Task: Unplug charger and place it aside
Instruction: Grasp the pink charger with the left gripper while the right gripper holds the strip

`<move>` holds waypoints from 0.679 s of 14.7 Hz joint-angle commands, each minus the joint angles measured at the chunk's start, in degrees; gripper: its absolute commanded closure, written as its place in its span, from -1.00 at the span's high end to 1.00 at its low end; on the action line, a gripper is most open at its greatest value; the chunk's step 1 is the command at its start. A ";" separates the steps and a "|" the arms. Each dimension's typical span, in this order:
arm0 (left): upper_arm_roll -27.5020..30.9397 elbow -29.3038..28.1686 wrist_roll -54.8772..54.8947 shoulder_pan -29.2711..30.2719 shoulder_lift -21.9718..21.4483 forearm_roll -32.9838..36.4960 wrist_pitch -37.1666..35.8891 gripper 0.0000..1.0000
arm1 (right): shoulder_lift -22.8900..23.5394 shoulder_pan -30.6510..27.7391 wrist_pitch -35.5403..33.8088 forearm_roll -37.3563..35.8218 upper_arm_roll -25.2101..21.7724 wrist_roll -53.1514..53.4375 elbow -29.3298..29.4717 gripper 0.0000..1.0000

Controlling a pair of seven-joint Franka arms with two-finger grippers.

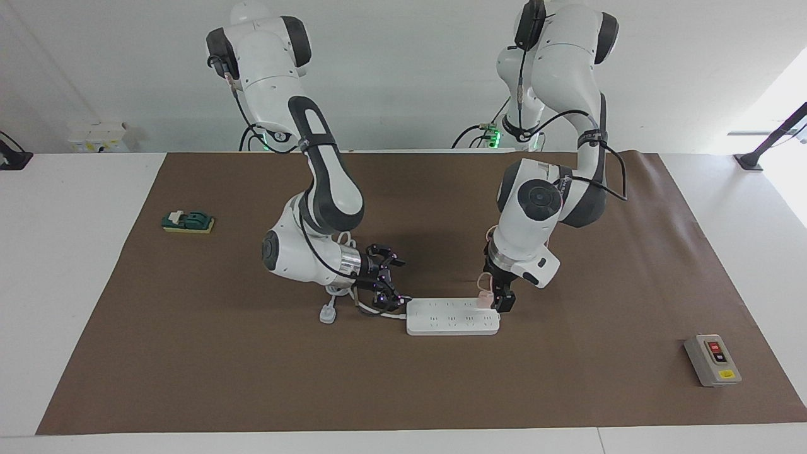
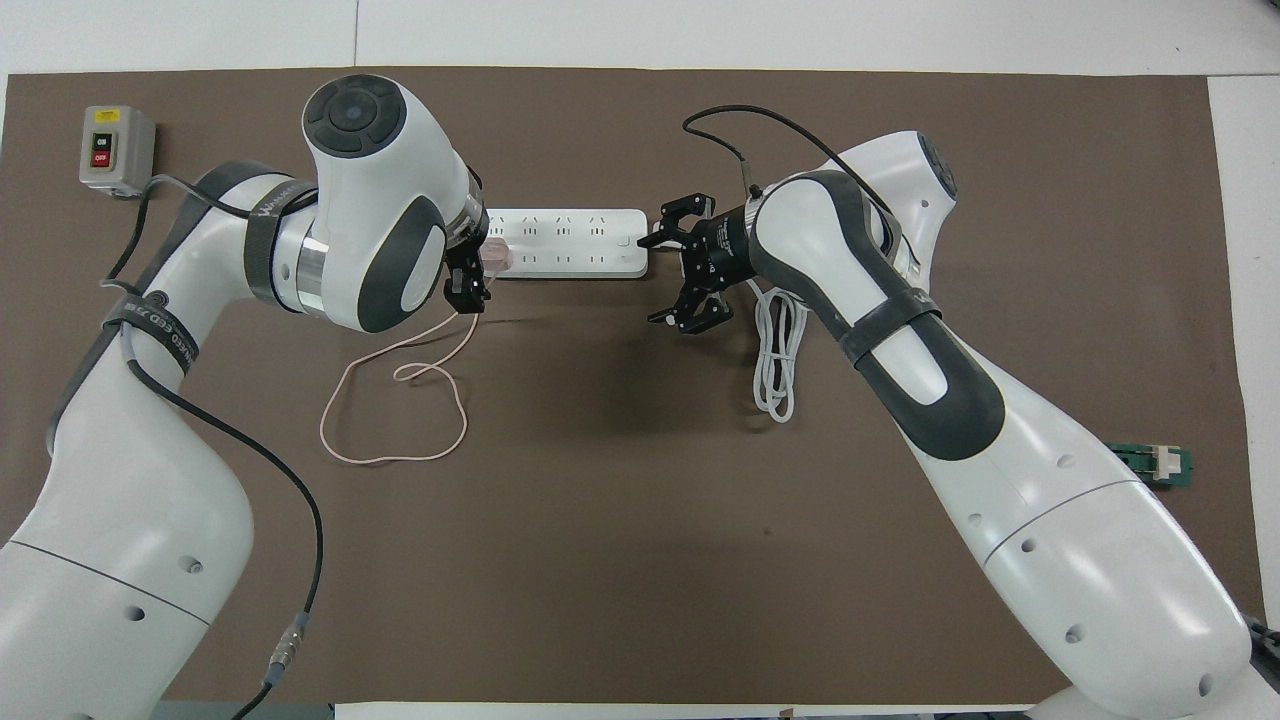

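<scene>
Facing view: the left pincer (image 1: pixel 498 301) hovers open over the pink charger (image 1: pixel 484 298), plugged in at the power strip (image 1: pixel 452 317)'s end toward the left arm; the right pincer (image 1: pixel 386 277), spread, hangs at the strip's cord end. The unplugging step is in hand; next likely calls for a grip and a straight upward pull.

Overhead view: the strip (image 2: pixel 570 243) runs lengthwise between the arms' ends of the tabletop (image 2: pixel 620 500); the charger (image 2: pixel 497 257) stands upright, its cable (image 2: pixel 400 400) looping toward the robots.

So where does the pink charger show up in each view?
Facing view: charger on the power strip's end, under the left gripper.
Overhead view: charger at the strip's end, beside the left gripper.
Shared landmark: the grey switch box.
</scene>
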 commanded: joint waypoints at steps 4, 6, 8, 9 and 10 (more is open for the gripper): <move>0.71 1.47 -1.75 -0.97 2.36 1.15 1.56 1.00 | 9.25 -0.01 -0.20 0.03 -0.25 1.64 12.77 1.00; 0.71 1.55 -1.75 -0.97 2.36 1.15 1.48 1.00 | 10.57 0.17 0.41 0.21 -0.25 1.81 13.92 1.00; 0.71 1.47 -1.75 -1.23 2.45 1.50 1.56 0.85 | 12.06 0.96 0.50 0.03 -0.25 1.82 15.24 1.00; 0.71 1.47 -1.75 -1.66 2.45 2.11 1.65 0.65 | 12.33 1.22 0.68 -0.05 -0.33 1.82 15.24 1.00; 0.71 1.47 -1.75 -1.76 2.54 2.38 1.74 0.43 | 12.42 1.31 1.29 -0.06 -0.34 1.82 15.24 1.00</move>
